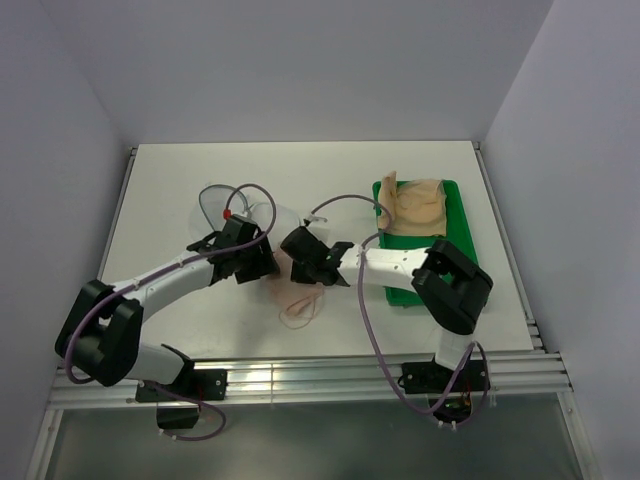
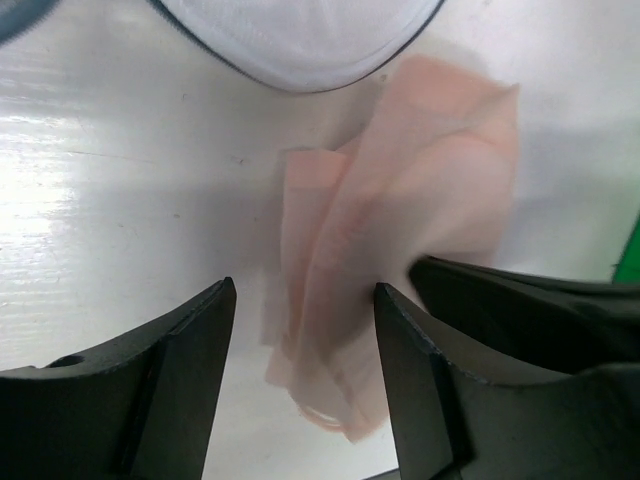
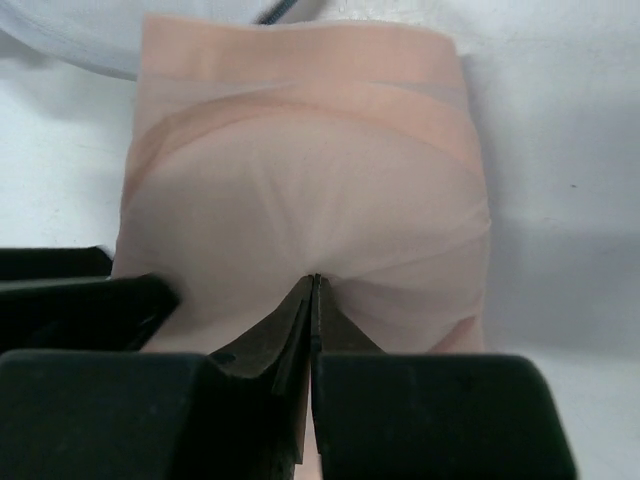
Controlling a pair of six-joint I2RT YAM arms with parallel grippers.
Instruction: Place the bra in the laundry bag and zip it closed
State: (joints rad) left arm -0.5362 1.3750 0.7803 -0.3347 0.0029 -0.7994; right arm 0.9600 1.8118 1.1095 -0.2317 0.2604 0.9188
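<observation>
The pale pink bra (image 3: 300, 180) hangs bunched from my right gripper (image 3: 313, 282), whose jaws are shut on a fold of its fabric. In the top view the bra (image 1: 288, 282) is between both grippers, its thin straps (image 1: 298, 310) trailing on the table. My left gripper (image 2: 303, 290) stands open right beside it, with the bra (image 2: 400, 200) showing past its fingers and nothing clamped. The white mesh laundry bag (image 1: 235, 208) lies just beyond both grippers, and its grey rim (image 2: 300, 85) shows at the top of the left wrist view. In the top view the left gripper (image 1: 265, 265) and right gripper (image 1: 293, 258) nearly touch.
A green tray (image 1: 445, 215) sits at the right, holding a darker tan garment (image 1: 415, 205). The right arm's forearm lies over the tray's near end. A cable (image 1: 345, 202) loops above the table between bag and tray. White walls close in the table on three sides.
</observation>
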